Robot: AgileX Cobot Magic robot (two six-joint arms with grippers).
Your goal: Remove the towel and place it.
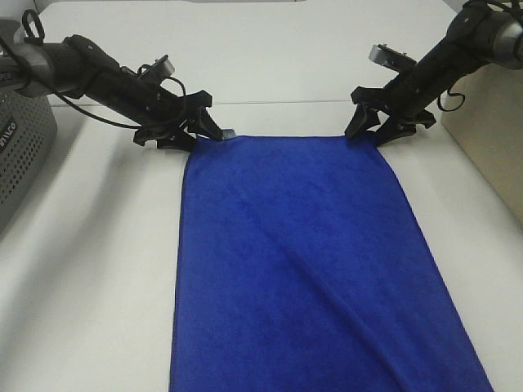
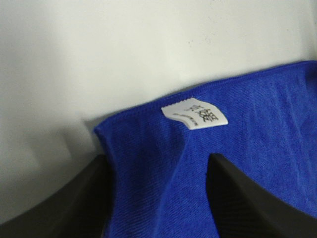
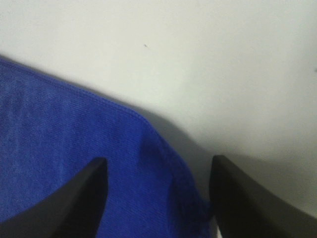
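Observation:
The towel (image 1: 310, 261), a large royal-blue cloth, lies flat on the white table (image 1: 90, 269) and runs from the middle down to the near edge of the exterior view. My left gripper (image 1: 200, 137) is low at its far left corner. In the left wrist view the left gripper (image 2: 158, 198) stands open, its fingers on either side of the slightly puckered corner with the pale tag (image 2: 195, 115). My right gripper (image 1: 368, 135) is at the far right corner. The right wrist view shows the right gripper (image 3: 158, 198) open too, straddling that corner of the towel (image 3: 74, 134).
A grey perforated box (image 1: 20, 155) stands at the left edge of the table. A beige box-like surface (image 1: 490, 139) rises at the right. A seam in the table (image 1: 278, 104) runs just behind the towel's far edge.

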